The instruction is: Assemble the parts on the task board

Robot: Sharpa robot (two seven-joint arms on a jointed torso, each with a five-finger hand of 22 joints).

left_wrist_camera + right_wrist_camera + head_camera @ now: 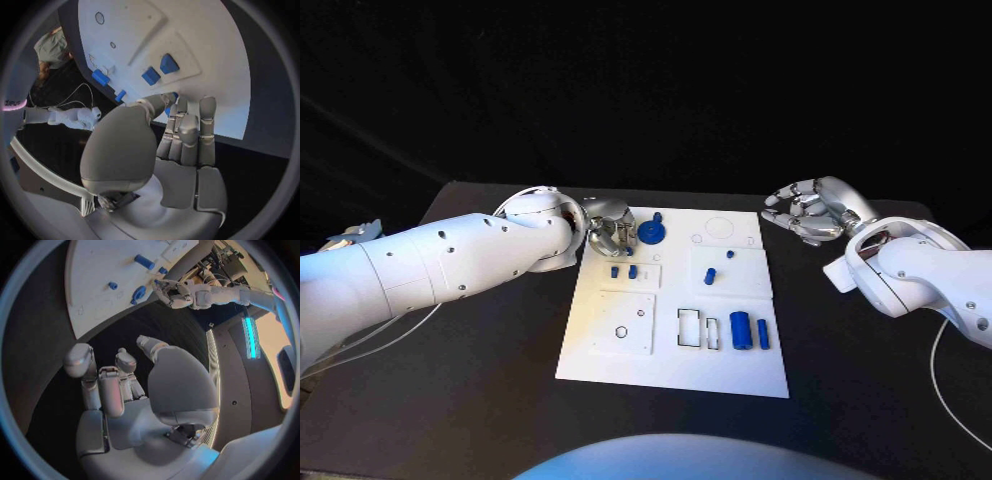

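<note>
The white task board (672, 352) lies in the middle of the black table. At its far left corner my left hand (607, 233) hovers just left of a blue round part (652, 232), thumb and fingers part open; a sliver of that blue part (169, 106) shows by the thumb of the left hand (181, 135). My right hand (808, 212) hovers off the board's far right corner, fingers curled in with nothing in them; the right wrist view shows this hand (119, 385) above bare table. Two blue cylinders (750, 331) lie near the board's right front. Small blue parts (625, 271) sit mid-board.
Two more small blue pieces (710, 275) (728, 256) sit right of the board's middle. Rectangular cut-outs (695, 327) and a small ring (620, 331) mark the board's front half. Black table (877, 380) surrounds the board on every side.
</note>
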